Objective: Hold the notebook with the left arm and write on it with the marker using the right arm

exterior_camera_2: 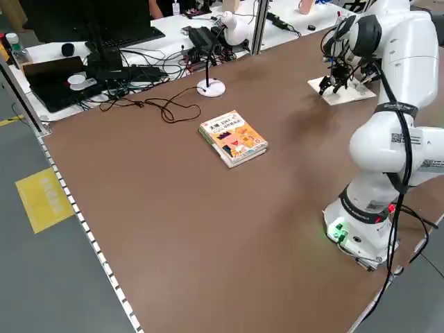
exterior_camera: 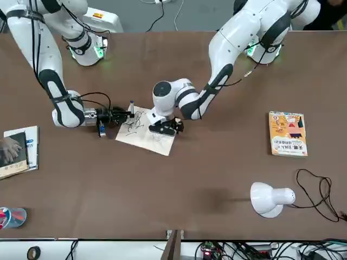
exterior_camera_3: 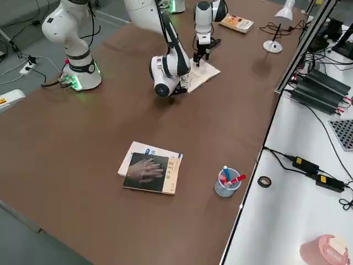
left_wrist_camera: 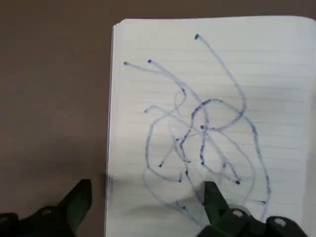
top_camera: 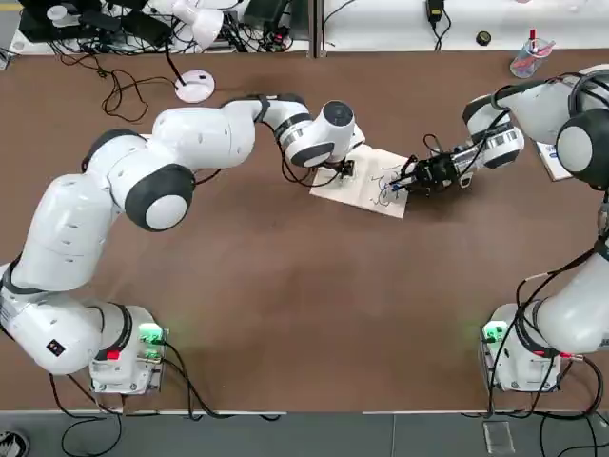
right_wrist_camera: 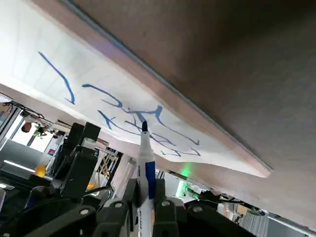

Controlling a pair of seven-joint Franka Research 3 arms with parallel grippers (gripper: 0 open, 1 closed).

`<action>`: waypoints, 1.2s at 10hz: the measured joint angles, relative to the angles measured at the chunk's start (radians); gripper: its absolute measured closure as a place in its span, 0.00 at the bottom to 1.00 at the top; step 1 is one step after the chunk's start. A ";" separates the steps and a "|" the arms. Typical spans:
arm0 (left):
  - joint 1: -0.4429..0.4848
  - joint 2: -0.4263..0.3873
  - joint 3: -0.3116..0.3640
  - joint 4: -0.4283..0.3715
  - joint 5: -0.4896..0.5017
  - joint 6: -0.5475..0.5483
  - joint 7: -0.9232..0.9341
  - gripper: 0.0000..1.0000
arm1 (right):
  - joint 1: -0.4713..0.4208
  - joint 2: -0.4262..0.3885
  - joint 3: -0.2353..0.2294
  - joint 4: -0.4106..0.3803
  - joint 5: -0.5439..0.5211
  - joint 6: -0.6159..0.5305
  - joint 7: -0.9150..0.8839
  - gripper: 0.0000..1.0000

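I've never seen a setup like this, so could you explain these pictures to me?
You see two robot arms at a brown table, pictured from overhead, from across the table, from either side and from each wrist. An open notebook with blue scribbles lies between them. The left gripper is over it with its two fingers apart, one above the page, the other beyond its edge. The right gripper is shut on a marker, tip towards the page; I can't tell if it touches. Elsewhere on the table are an orange book, a dark book, a cup of pens and a small lamp.
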 joint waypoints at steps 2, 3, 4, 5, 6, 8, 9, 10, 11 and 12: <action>0.000 0.000 0.000 0.000 0.000 0.000 0.000 0.00 | 0.011 0.005 0.005 0.001 0.022 0.000 -0.003 0.83; 0.000 0.000 0.000 0.000 0.000 0.000 0.000 0.00 | 0.015 0.008 0.009 0.002 0.033 0.000 -0.005 0.83; 0.000 0.000 0.000 0.000 0.000 0.000 0.000 0.00 | 0.019 0.011 0.011 0.003 0.044 0.000 -0.010 0.83; 0.000 0.000 0.000 0.000 0.000 0.000 0.000 0.00 | 0.024 0.015 0.014 0.003 0.058 0.000 -0.018 0.83; 0.000 0.000 0.000 0.000 0.000 0.000 0.000 0.00 | 0.029 0.017 0.016 0.003 0.069 -0.001 -0.024 0.83; 0.000 0.000 0.000 0.000 0.000 0.000 0.000 0.00 | 0.037 0.020 0.023 0.004 0.082 -0.001 -0.027 0.83; 0.000 0.000 0.000 0.000 0.000 0.000 0.000 0.00 | 0.040 0.021 0.027 0.004 0.087 -0.001 -0.027 0.83; 0.000 0.000 0.000 0.000 0.000 0.000 0.000 0.00 | 0.042 0.022 0.030 0.004 0.096 -0.001 -0.028 0.83; 0.000 0.000 0.000 0.000 0.000 0.000 0.000 0.00 | 0.042 0.023 0.034 0.004 0.105 -0.001 -0.029 0.83; 0.000 0.000 0.000 0.000 0.000 0.000 0.000 0.00 | 0.042 0.025 0.040 0.004 0.117 -0.001 -0.032 0.83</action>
